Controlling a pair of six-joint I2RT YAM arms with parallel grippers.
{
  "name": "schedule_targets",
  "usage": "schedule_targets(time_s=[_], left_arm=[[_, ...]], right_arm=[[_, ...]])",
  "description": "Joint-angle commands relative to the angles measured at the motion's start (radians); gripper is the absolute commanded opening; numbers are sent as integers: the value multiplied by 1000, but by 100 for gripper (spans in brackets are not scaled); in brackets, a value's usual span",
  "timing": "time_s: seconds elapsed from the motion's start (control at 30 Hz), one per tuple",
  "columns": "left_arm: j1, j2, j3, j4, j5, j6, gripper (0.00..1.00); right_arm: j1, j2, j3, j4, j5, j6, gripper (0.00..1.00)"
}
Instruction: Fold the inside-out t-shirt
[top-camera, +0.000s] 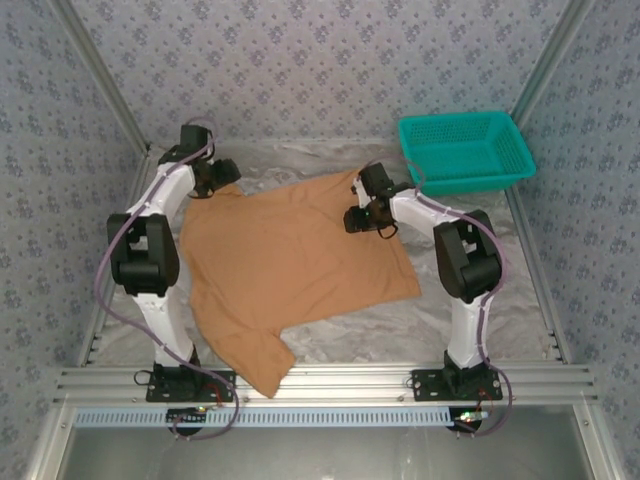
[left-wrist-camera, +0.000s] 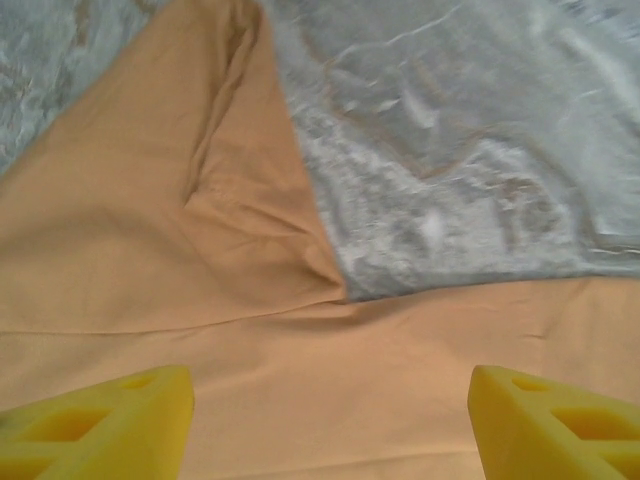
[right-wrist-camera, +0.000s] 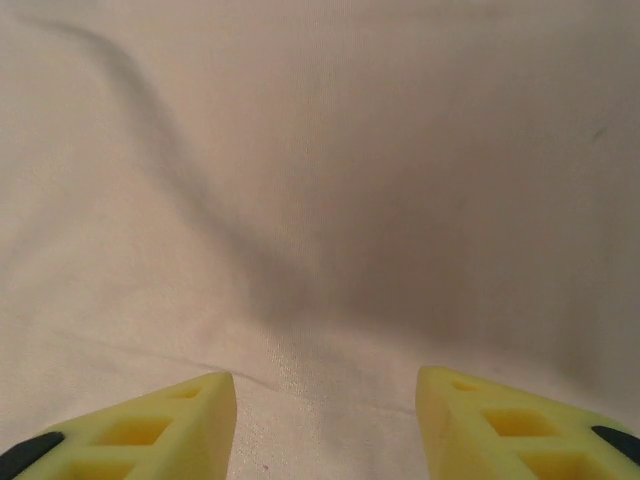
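The inside-out t-shirt (top-camera: 290, 260) lies spread flat on the table, orange-tan, with one sleeve reaching the near rail. My left gripper (top-camera: 222, 180) hovers over its far left corner. In the left wrist view its yellow fingers (left-wrist-camera: 120, 420) stand wide apart above the cloth (left-wrist-camera: 150, 250), and the left gripper (left-wrist-camera: 330, 400) is open with nothing between them. My right gripper (top-camera: 362, 218) sits low over the shirt's far right edge. In the right wrist view the right gripper (right-wrist-camera: 325, 400) is open, and the cloth (right-wrist-camera: 320, 200) just below looks washed out and pale.
A teal plastic basket (top-camera: 465, 150) stands at the back right. A crinkled silvery sheet (top-camera: 400, 320) covers the table and shows beyond the shirt's edge (left-wrist-camera: 470, 150). Aluminium frame rails (top-camera: 350, 380) run along the near side.
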Motion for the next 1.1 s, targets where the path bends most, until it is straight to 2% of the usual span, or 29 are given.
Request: schedule_targets(time_s=[0.0,0.1,0.37,0.5,0.73,0.9,1.07], left_arm=[[36,88,15,96,-9,-12,72],[49,164,71,93,4,-2,72],[46,402,317,17,87,13,73],[21,516,467,-24,124,16,73],[-7,767,963,-229,183,15,74],[-2,768,1131,-243,177,16,76],[2,630,1082,-297,161,44,78]], right_arm=[[-10,23,-16,-8,-7,39,47],[-23,24,-52,-23,30,60,43],[-92,6,-145,-81,108,128,43],[-129,1,-170,-57,68,167,42],[-142,-9,-110,-60,110,219,42],[-144,-82,-46,-26,106,184,47],[-127,-208,-107,-27,88,132,53]])
